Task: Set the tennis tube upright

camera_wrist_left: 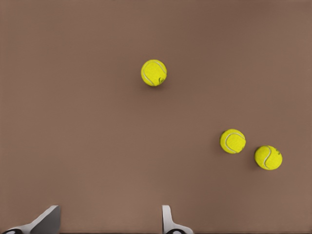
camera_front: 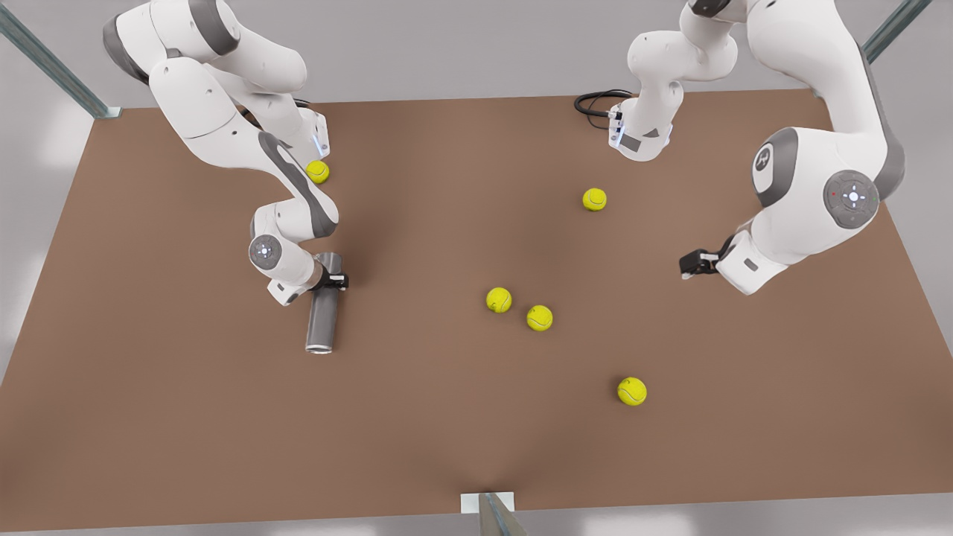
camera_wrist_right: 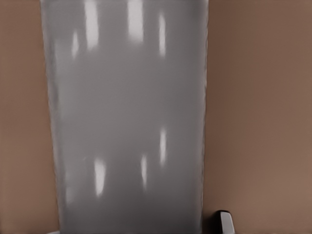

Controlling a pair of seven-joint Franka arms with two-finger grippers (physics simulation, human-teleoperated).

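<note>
The tennis tube [camera_front: 322, 316] is a grey cylinder lying on its side on the brown table, at the front view's left, with its lighter rim toward the near edge. My right gripper [camera_front: 333, 281] straddles the tube's far part. In the right wrist view the tube [camera_wrist_right: 129, 122] sits between the right gripper's [camera_wrist_right: 139, 226] fingers. One fingertip [camera_wrist_right: 224, 222] stands just beside the tube's wall with a thin dark gap. My left gripper [camera_front: 692, 264] waits open above the table at the front view's right; the left wrist view shows this gripper [camera_wrist_left: 108, 226] with nothing between its fingers.
Several yellow tennis balls lie on the table [camera_front: 447, 432]: one [camera_front: 317, 171] behind the right arm, one [camera_front: 594, 199] at the back, a pair [camera_front: 499, 300] in the middle, one [camera_front: 631, 391] nearer the front. A black cable [camera_front: 595, 100] lies at the far edge.
</note>
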